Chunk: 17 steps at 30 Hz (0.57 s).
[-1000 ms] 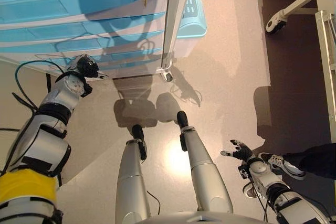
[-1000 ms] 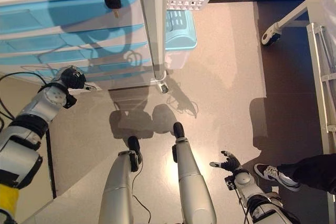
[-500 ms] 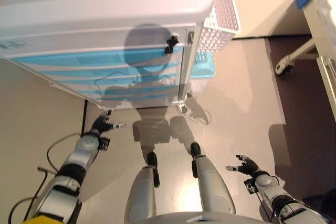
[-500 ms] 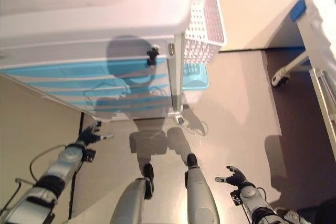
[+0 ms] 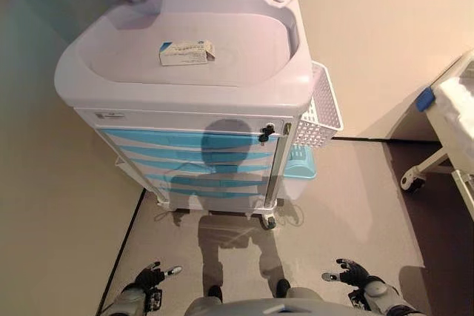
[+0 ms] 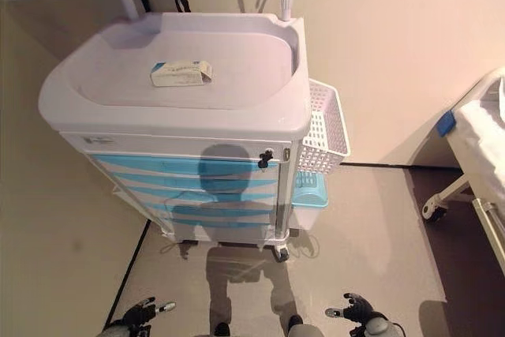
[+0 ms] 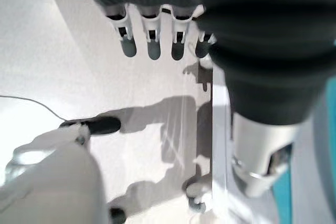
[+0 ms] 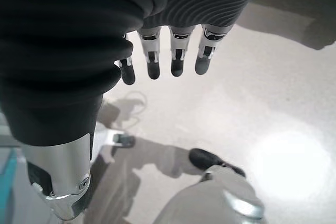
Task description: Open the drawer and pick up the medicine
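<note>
While the medicine box point(image 5: 187, 52) lies near the middle of the cart's point(image 5: 185, 116) top in the left eye view, every blue drawer point(image 5: 189, 139) is closed. Left wrist view: left hand point(image 7: 157, 3) fingers straight, empty. Right wrist view: right hand point(image 8: 173, 3) likewise, above the floor point(image 8: 252, 114).

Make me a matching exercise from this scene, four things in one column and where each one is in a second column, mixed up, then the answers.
1. medicine box
2. white basket
3. key
4. left hand

A. hanging on the cart's side
B. open, low above the floor
C. lying on the cart's top
D. in the lock above the blue drawers

Pairs: 1-C, 2-A, 3-D, 4-B
</note>
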Motion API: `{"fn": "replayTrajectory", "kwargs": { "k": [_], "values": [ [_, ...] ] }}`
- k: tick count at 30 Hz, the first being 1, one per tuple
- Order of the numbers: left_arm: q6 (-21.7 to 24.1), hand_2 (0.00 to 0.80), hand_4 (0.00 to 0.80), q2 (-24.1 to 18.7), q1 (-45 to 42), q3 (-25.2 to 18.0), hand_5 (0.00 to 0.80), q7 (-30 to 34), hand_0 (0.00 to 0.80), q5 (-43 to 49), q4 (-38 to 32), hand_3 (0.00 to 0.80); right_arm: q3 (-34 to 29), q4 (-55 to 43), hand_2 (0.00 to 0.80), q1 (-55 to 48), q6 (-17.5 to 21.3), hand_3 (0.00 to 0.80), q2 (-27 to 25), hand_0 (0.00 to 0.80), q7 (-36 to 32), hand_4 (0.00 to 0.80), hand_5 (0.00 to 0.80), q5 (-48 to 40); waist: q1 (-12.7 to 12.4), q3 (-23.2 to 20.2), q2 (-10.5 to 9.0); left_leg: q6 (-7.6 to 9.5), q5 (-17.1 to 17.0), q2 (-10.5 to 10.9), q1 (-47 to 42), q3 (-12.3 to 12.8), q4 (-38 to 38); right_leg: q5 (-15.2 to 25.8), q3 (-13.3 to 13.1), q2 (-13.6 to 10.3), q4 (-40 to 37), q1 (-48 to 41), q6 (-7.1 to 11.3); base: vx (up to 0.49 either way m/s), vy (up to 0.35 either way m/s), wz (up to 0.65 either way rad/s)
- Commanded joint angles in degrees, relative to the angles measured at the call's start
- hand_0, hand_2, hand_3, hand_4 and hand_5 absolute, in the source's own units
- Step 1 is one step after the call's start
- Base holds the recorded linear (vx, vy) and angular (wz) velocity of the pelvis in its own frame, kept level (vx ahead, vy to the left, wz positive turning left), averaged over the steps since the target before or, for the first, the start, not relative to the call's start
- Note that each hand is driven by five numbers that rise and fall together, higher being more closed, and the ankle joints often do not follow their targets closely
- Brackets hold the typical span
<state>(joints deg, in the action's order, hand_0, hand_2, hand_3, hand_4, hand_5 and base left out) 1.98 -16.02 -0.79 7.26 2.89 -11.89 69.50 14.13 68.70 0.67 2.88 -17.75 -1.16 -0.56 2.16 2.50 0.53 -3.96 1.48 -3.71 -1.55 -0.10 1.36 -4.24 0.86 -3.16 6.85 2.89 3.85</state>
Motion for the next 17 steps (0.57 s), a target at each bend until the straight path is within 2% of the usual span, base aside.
{"fn": "replayTrajectory", "kwargs": {
  "k": [1,5,10,17],
  "values": [
    [0.7,0.000,0.000,0.4,0.8,-1.5,0.000,0.1,0.000,3.7,1.0,0.000,0.0,0.6,0.000,-0.2,-0.1,0.000,0.6,0.000,-1.0,0.000,0.000,-4.2,0.2,0.2,-1.60,2.50,-0.8,4.5,0.5,2.0,-1.4,3.7,0.0,1.7,-5.5,-2.5,1.12,0.053,-0.037,0.03],
    [1.0,0.000,0.000,2.6,0.9,2.2,0.000,0.2,0.000,6.4,0.6,0.000,2.0,0.6,0.000,0.2,-0.2,0.000,1.6,0.000,-0.9,0.000,0.000,-3.6,-0.1,-0.5,-1.77,1.66,-3.3,3.6,-0.7,2.0,-5.7,4.3,1.4,2.1,-8.4,-3.6,1.06,-0.014,-0.043,0.03],
    [0.9,0.000,0.000,3.8,0.4,2.4,0.000,-0.5,0.000,6.9,1.5,0.000,2.5,1.4,0.000,0.2,-0.3,0.000,2.3,0.000,-0.4,0.000,0.000,-3.5,-0.8,-1.2,-2.25,1.95,-2.9,3.9,-1.9,1.9,-5.7,5.0,1.4,2.1,-10.5,-5.6,1.32,0.036,-0.031,0.04],
    [0.9,0.000,0.000,3.7,1.1,5.2,0.000,-1.5,0.000,11.1,1.4,0.000,3.6,2.5,0.000,0.0,-0.5,0.000,2.7,0.000,-0.5,0.000,0.000,-2.1,-0.5,-1.5,-1.97,2.13,-2.1,3.9,-3.2,2.0,-5.5,4.7,1.3,2.1,-10.7,-6.9,1.29,0.040,-0.007,0.01]
  ]
}}
